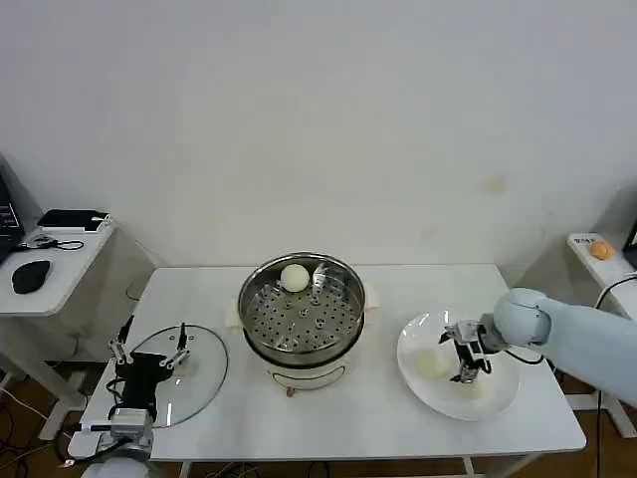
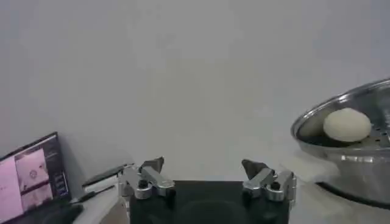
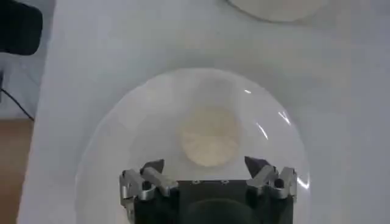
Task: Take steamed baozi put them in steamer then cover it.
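The left gripper (image 1: 149, 351), nearest the camera, hangs over the glass cover (image 1: 199, 373) lying flat on the white table (image 1: 398, 428) to the left of the steamer (image 1: 302, 317), its fingers spread apart and holding nothing. In the left wrist view the same gripper (image 2: 204, 170) shows its two fingers well apart, with the steamer's (image 2: 350, 152) rim beyond and one baozi (image 2: 347, 124) sitting inside it.

The steamer stands at the middle of the table on its white base. One baozi (image 1: 295, 278) rests on the perforated tray against the far wall of the pot.

To the right of the steamer lies a white plate (image 1: 498, 398). The right gripper (image 1: 465, 351) reaches down over it, fingers apart, with one bun (image 1: 431, 363) just beside the gripper on the steamer's side and another bun (image 1: 472, 388) on the near side of the gripper. In the right wrist view the right gripper (image 3: 204, 167) is open above the plate (image 3: 109, 152), a bun (image 3: 209, 136) just ahead of its fingertips and not touched by them.
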{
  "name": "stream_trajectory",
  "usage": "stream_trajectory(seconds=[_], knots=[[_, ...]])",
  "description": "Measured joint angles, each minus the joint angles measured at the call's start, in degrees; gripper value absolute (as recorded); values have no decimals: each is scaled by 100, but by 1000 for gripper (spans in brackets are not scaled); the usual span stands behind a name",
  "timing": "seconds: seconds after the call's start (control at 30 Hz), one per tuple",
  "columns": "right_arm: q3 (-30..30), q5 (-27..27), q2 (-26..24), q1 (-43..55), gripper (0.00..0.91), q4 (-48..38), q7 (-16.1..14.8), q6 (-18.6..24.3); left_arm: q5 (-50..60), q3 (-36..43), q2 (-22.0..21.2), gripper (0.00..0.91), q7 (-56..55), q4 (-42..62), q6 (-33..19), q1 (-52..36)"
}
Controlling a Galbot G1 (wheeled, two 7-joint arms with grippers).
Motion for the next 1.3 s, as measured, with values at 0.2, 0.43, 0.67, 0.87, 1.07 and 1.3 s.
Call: stream_trajectory(seconds=[0.2, 0.43, 0.67, 0.87, 1.07, 1.3], knots=[[158, -59, 297, -171, 776, -243, 36, -60, -6, -43, -14, 907, 0, 0, -5, 21], [212, -90, 416, -212, 665, -331, -15, -146, -11, -68, -24, 907, 0, 0, -10, 37], [227, -95, 409, -160, 665, -315, -109, -172, -11, -57, -42, 907, -1, -17, -10, 39], [163, -24, 273, 136, 665, -190, -252, -165, -19, -84, -15, 907, -2, -24, -10, 35], [159, 120, 53, 631, 665, 62, -379, -185, -31, -60, -10, 907, -2, 19, -13, -16], [-5, 462, 69, 1478, 665, 363, -367, -268, -31, -9, -17, 907, -2, 55, -22, -105]])
